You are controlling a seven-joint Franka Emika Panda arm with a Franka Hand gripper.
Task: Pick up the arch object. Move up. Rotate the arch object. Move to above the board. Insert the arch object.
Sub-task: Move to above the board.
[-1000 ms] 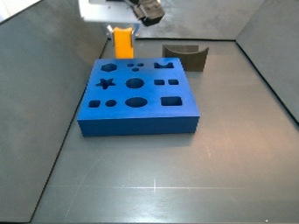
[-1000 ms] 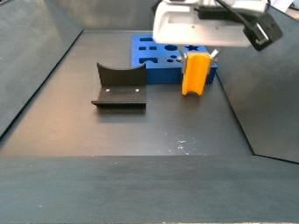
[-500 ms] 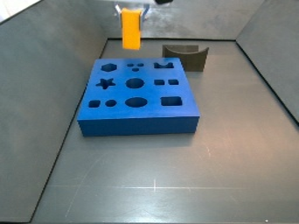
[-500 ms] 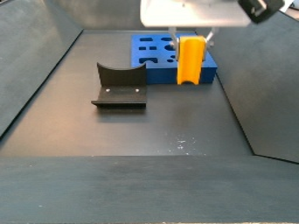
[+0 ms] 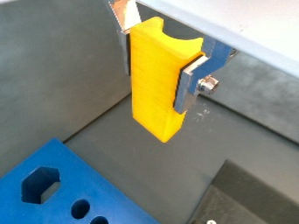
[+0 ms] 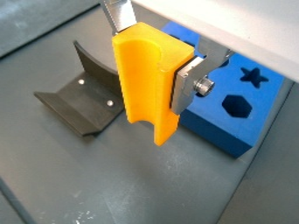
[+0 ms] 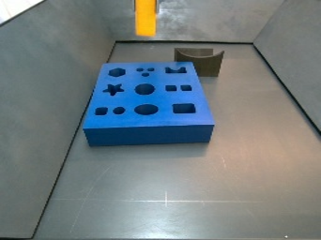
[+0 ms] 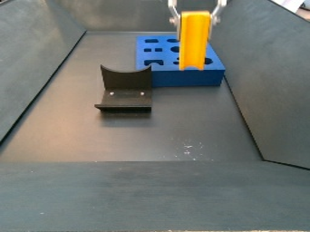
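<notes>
The gripper (image 6: pixel 155 61) hangs high at the top of the frame, its jaws pinching the arch object (image 6: pixel 145 80) upright, well clear of the tabletop (image 7: pixel 189 187). In a side view the arch object (image 7: pixel 145 17) is cut off by the top edge (only the gripper's fingertips seen there). The board (image 7: pixel 146 103) lies mid-frame, the dark curved block (image 7: pixel 201 59) beside it.

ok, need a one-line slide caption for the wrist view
Gripper holds the yellow arch object upright in the air, beside the blue board and dark fixture.
</notes>
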